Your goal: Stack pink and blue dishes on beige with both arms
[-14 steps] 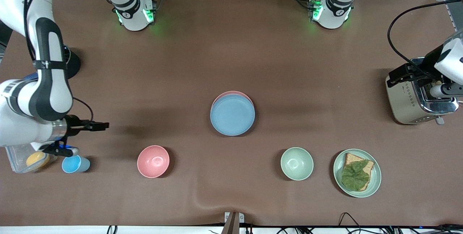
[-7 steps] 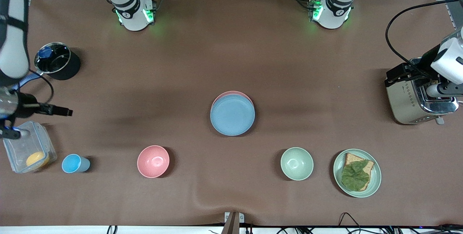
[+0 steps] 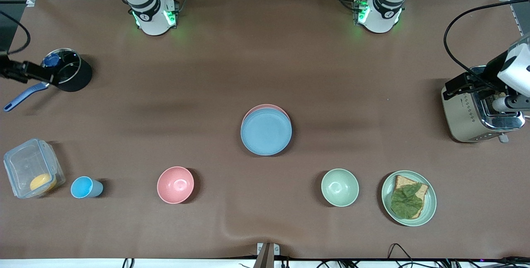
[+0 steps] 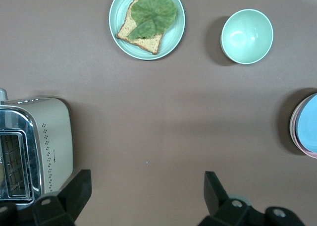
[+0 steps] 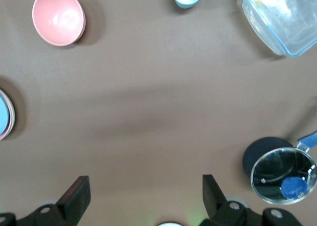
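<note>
- blue plate (image 3: 266,132) lies atop pink plate (image 3: 265,108) mid-tabletop (image 3: 290,61); no readable writing anywhere
- left gripper (image 4: 146,196) hangs beside the toaster (image 4: 35,146), jaws wide, empty
- right gripper (image 5: 143,198) near the pot (image 5: 280,174), jaws wide, empty

Blue plate (image 3: 266,132) on top of the centre stack: matt, smooth, plastic-like; pink plate (image 3: 265,107) rim under it, same finish. Table cover (image 3: 265,52): brown, matt, cloth-like, one ripple at lower centre. Toaster (image 3: 476,110), right edge: smooth cream body, glossy chrome top. Container (image 3: 31,168), lower left: clear glossy plastic. Pot (image 3: 68,71), upper left: black matt, glossy glass lid. Pink bowl (image 3: 175,184) and green bowl (image 3: 340,187): matt, smooth.
</note>
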`<state>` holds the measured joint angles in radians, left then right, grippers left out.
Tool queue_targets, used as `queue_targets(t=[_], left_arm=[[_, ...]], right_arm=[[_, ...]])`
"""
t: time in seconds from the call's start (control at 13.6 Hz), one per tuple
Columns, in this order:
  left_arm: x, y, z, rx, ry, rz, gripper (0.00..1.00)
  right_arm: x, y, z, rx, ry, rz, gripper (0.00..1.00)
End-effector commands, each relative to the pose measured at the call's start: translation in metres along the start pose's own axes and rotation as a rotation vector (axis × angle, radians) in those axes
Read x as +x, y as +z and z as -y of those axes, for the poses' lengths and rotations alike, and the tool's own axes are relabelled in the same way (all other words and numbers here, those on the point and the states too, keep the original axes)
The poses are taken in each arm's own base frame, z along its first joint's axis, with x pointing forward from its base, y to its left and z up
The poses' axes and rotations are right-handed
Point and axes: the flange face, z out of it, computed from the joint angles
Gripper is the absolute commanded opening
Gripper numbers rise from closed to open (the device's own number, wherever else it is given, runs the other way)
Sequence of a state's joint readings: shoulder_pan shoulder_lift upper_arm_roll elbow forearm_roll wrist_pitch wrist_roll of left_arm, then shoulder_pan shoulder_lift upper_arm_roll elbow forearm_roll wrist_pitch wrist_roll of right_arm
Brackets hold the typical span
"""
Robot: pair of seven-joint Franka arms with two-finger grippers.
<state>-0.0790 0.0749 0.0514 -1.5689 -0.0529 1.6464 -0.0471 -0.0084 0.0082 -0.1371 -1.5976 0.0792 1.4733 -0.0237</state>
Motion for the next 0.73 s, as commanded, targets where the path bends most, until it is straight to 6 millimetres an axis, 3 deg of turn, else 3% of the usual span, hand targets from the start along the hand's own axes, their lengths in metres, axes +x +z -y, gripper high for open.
queue_targets(t=[0.0, 0.66], left_arm=[[0.0002, -0.0061, 0.0001, 0.024, 0.022, 0.002, 1.00], [0.0000, -0.0059, -0.0006, 0.025, 0.023, 0.003, 1.00]], right_arm=[[-0.0029, -0.0021, 0.0254, -0.040, -0.040, 0.022, 1.00], [0.0038, 0.0018, 0.0278, -0.116, -0.057, 0.005, 1.00]])
